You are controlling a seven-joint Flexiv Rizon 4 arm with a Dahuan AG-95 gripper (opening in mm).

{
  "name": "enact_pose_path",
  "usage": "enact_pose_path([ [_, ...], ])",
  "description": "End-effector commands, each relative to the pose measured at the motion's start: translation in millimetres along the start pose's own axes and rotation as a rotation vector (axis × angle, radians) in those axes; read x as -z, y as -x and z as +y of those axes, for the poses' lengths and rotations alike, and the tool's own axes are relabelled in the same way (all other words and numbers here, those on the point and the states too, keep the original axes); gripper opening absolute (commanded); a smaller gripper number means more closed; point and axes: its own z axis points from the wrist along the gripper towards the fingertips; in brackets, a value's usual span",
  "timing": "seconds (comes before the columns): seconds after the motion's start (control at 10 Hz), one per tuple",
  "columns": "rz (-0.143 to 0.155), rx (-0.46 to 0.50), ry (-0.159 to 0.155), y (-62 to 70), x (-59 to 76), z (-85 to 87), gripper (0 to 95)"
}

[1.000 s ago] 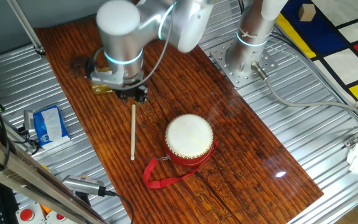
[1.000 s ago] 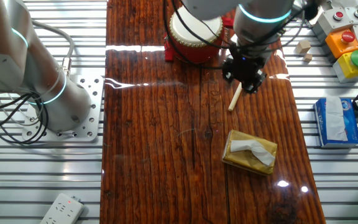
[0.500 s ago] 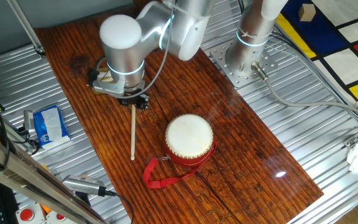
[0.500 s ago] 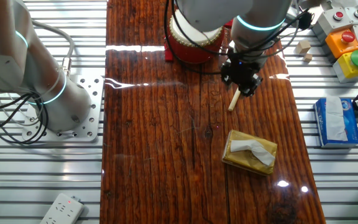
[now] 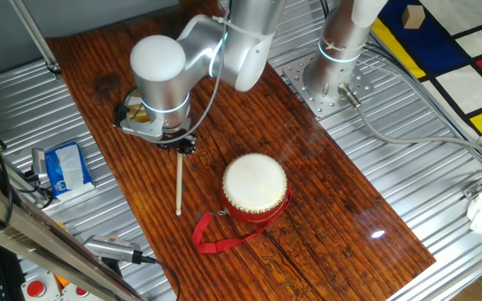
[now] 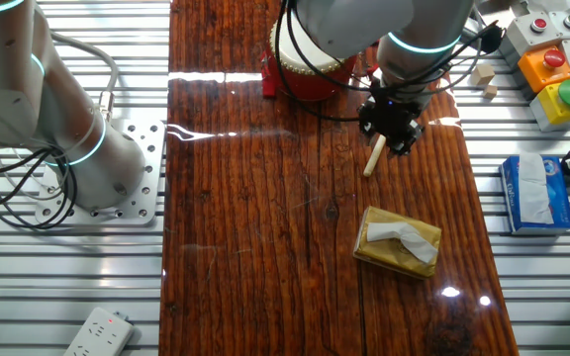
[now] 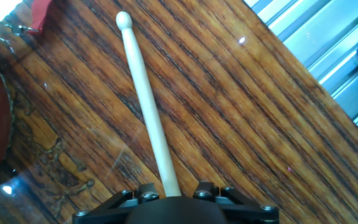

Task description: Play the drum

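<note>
Our claw [image 5: 181, 144] sits over the stick's [image 5: 178, 180] butt end; we cannot tell its grip. The drum [image 5: 255, 187] sits at the stick's three o'clock on the worktop [image 5: 325, 192]: light, taut, fragile skin; strike centrally.

Stick [image 5: 178, 180] on the table [image 5: 325, 192] left of the drum [image 5: 255, 186] — hand [image 5: 180, 144] over its far end, tissue box [image 6: 398, 240] beyond.

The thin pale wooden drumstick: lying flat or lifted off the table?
Lying flat. The thin pale wooden drumstick rests along the brown wooden tabletop, with the gripper down over its near end; the jaws' grip cannot be told.
</note>
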Motion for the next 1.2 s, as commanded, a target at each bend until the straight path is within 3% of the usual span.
enact_pose_path([
  [0.1, -0.003, 0.025, -0.004, 0.0, -0.3, 0.0, 38.0],
  [0.5, -0.001, 0.023, -0.015, 0.0, -0.3, 0.0, 38.0],
  [0.9, -0.015, 0.052, 0.005, 0.0, -0.3, 0.0, 38.0],
  [1.2, 0.015, 0.068, 0.002, 0.0, -0.3, 0.0, 38.0],
])
